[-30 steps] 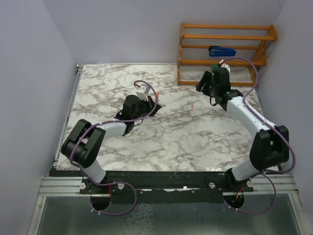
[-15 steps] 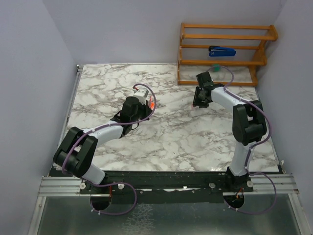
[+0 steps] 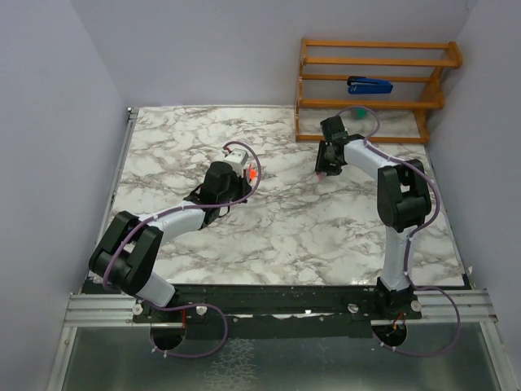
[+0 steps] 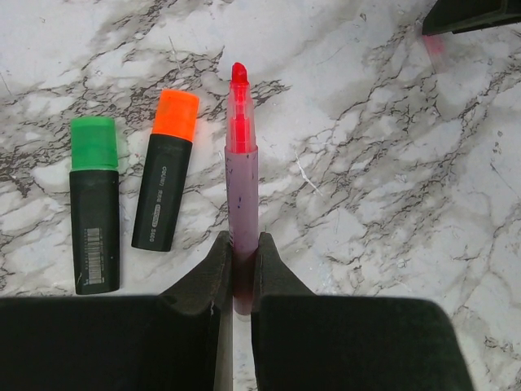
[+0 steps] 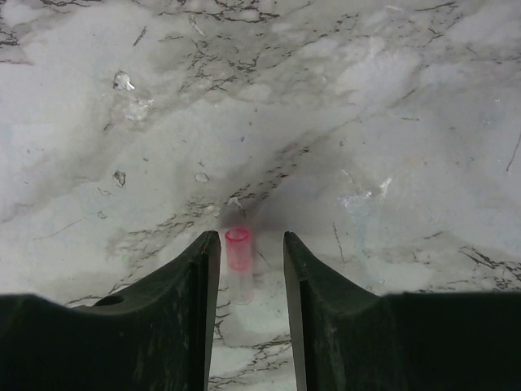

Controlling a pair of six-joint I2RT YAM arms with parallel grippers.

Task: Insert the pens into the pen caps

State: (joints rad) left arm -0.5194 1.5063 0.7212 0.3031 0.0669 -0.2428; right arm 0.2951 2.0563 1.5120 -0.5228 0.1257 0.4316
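My left gripper (image 4: 242, 238) is shut on the lower end of a slim pale pink pen (image 4: 242, 175), whose bare red tip points away from me. To its left, two black pens lie flat on the marble, one with a green end (image 4: 94, 216) and one with an orange end (image 4: 165, 191). From above, the left gripper (image 3: 244, 175) sits mid-table. My right gripper (image 5: 251, 238) is open, low over the table, its jaws either side of a tiny clear pink pen cap (image 5: 238, 252). The cap sits close to the left finger with a gap on its right. From above, the right gripper (image 3: 326, 169) is right of centre.
A wooden rack (image 3: 370, 102) stands at the back right with a blue stapler-like object (image 3: 369, 84) on a shelf and a small green thing (image 3: 359, 113) below it. The right gripper's dark body (image 4: 476, 12) shows at the top right of the left wrist view.
The right arm came almost straight down around the pink cap, its jaws narrowing. The left arm shifted slightly, still holding the pink pen.
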